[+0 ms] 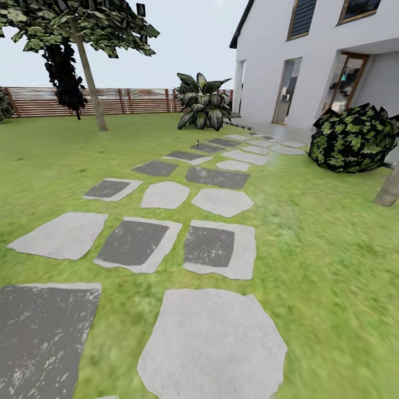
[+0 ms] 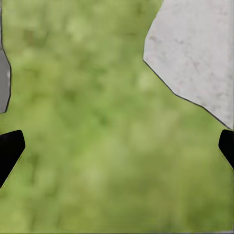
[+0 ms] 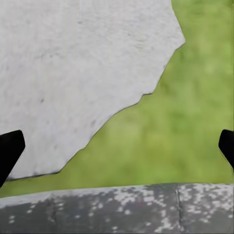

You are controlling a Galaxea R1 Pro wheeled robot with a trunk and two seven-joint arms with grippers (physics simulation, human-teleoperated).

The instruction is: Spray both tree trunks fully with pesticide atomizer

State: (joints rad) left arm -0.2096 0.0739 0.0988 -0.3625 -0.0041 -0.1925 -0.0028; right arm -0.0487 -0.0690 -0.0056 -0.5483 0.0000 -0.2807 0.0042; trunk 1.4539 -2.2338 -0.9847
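Two black fingertips (image 2: 9,151) of the left end effector (image 2: 117,148) stand wide apart, holding nothing, over blurry grass (image 2: 97,122); the right end effector (image 3: 117,148) is likewise spread and bare above a pale, jagged-edged paving stone (image 3: 73,73). Irregular grey stones (image 1: 213,343) wind across open lawn toward the white house (image 1: 310,61). One tree (image 1: 91,83) with a bare trunk stands by the slatted fence (image 1: 138,101); a tiny dark speck (image 1: 197,143) near the far stones may be the atomizer.

A home garden is shown: a green lawn (image 1: 332,266) is crossed by grey paving stones (image 1: 213,343), closed by a brown slatted fence (image 1: 127,101) (behind a tree (image 1: 88,72)) and bordered by a white house (image 1: 310,61).
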